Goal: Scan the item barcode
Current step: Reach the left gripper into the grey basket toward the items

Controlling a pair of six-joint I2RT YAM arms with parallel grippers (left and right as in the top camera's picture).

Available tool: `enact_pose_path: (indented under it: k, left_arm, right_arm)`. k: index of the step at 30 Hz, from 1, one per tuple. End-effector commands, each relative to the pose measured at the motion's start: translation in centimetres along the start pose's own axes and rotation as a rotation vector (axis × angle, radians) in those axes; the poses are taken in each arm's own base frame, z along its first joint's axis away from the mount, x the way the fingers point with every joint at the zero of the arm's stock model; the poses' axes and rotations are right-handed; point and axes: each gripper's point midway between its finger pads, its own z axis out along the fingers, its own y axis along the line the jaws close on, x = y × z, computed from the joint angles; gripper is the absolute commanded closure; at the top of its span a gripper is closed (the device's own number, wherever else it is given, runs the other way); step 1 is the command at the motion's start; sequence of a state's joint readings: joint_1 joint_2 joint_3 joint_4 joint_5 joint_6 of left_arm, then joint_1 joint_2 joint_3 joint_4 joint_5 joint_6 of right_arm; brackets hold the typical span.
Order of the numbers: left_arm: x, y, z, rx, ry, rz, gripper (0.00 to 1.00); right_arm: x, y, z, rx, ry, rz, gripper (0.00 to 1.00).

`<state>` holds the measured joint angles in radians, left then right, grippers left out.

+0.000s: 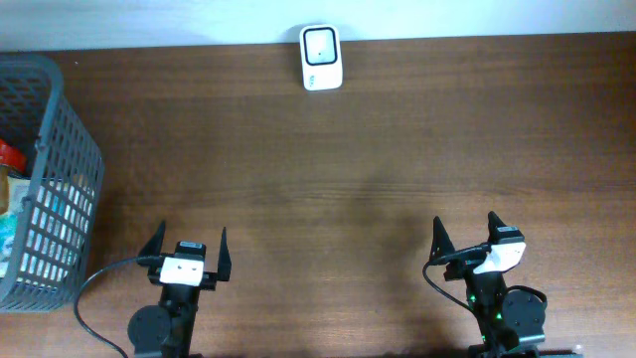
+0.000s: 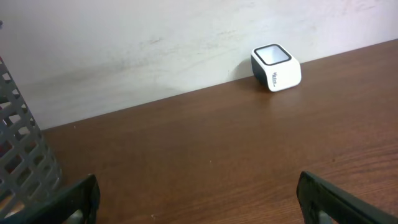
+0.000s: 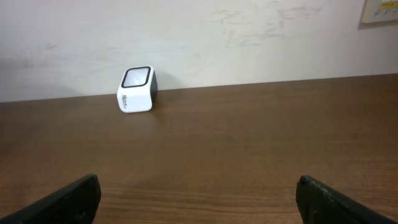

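Overhead: a white, rounded barcode scanner with a dark window [image 1: 321,58] sits at the far edge of the brown wooden table [image 1: 328,169]. Packaged items [image 1: 10,189] lie in a grey plastic mesh basket [image 1: 75,139] at far left. The left gripper [image 1: 191,237] and right gripper [image 1: 465,227] stand spread wide, holding nothing.
Left wrist: the scanner [image 2: 277,67] is ahead to the right, by the wall.
Right wrist: the scanner [image 3: 137,90] is ahead to the left.

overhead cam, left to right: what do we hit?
gray basket → left hand, open → white scanner at the far edge → right hand, open
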<state>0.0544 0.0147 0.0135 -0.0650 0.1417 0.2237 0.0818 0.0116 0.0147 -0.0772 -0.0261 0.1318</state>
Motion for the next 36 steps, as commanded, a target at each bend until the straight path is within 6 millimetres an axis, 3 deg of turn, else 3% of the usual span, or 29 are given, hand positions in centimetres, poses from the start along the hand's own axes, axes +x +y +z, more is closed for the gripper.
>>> enact_pose_path:
  k: [1, 14, 17, 27, 32, 36]
  left_arm:
    - [-0.2, -1.8, 0.0, 0.071, -0.014, -0.004, 0.01]
    - [-0.2, -1.8, 0.0, 0.071, -0.014, -0.004, 0.01]
    - [0.2, -0.7, 0.0, 0.004, 0.008, 0.026, 0.01]
    - [0.2, -0.6, 0.0, 0.001, 0.007, 0.009, 0.01]
    - [-3.9, 0.3, -0.4, -0.013, -0.064, -0.072, 0.01]
    - [-8.2, 1.3, 1.2, 0.001, -0.004, -0.075, 0.01]
  right_arm:
    - [0.3, -0.2, 0.0, 0.009, 0.001, 0.004, 0.01]
    - [0.3, -0.2, 0.0, 0.009, 0.000, 0.004, 0.01]
    - [0.3, -0.2, 0.0, 0.009, 0.000, 0.004, 0.01]
    - [0.3, -0.2, 0.0, 0.009, 0.001, 0.004, 0.01]
    - [0.3, -0.2, 0.0, 0.009, 0.000, 0.004, 0.01]
    - [0.3, -0.2, 0.0, 0.009, 0.001, 0.004, 0.01]
